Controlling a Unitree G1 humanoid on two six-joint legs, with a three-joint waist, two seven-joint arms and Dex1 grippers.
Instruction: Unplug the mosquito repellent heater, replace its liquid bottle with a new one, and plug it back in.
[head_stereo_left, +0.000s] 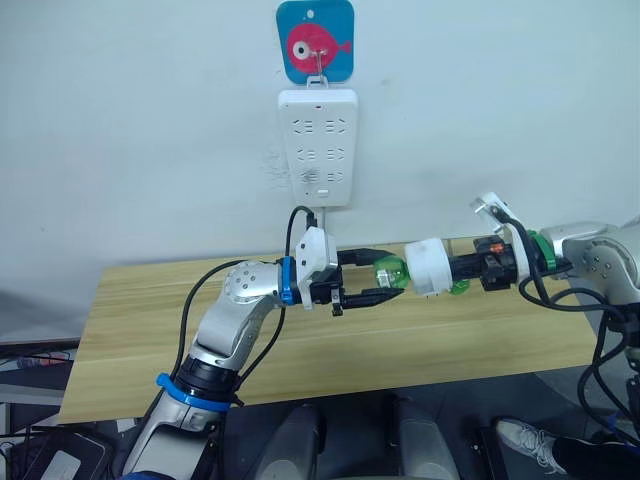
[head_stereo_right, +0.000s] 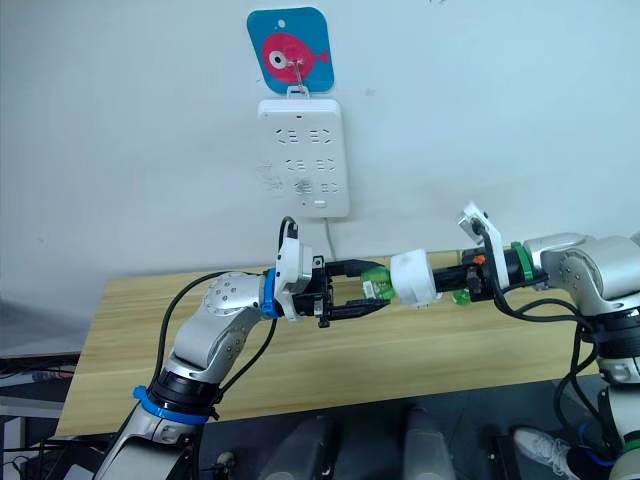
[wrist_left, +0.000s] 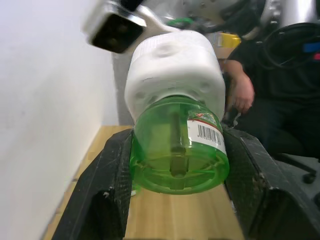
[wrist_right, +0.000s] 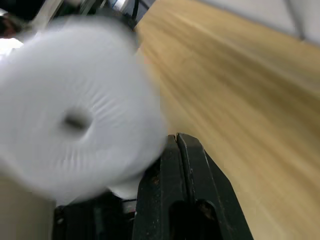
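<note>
- The heater (head_stereo_left: 431, 266) is in the air above the table (head_stereo_left: 140, 340), between the two grippers, and it does not touch the wood
- It is not plugged in; the power strip (head_stereo_left: 318, 146) hangs on the wall higher up, under a blue card with a red fish (head_stereo_left: 315, 40)
- The right gripper (head_stereo_left: 462, 268) is beside the heater, on the robot's right side, but does not hold it; in the right wrist view the round white face with the central hole (wrist_right: 76, 120) is just in front of its black fingers (wrist_right: 182, 195), which appear pressed together beside the heater body
- A green bottle (wrist_left: 177, 150) sticks out of the heater toward the left gripper (head_stereo_left: 385, 280)
- In the left wrist view the two black fingers (wrist_left: 107, 192) stand on both sides of the bottle and touch its walls, so this gripper is closed around the bottle
- The bottle has a label with a barcode (wrist_left: 210, 132), and its bottom end points to the left wrist camera
- Something green (head_stereo_left: 459, 287) also shows just under the right gripper; I cannot tell what it is
- A person in dark clothes (wrist_left: 260, 95) is behind the heater in the left wrist view, with one hand (wrist_left: 243, 95) visible
</note>
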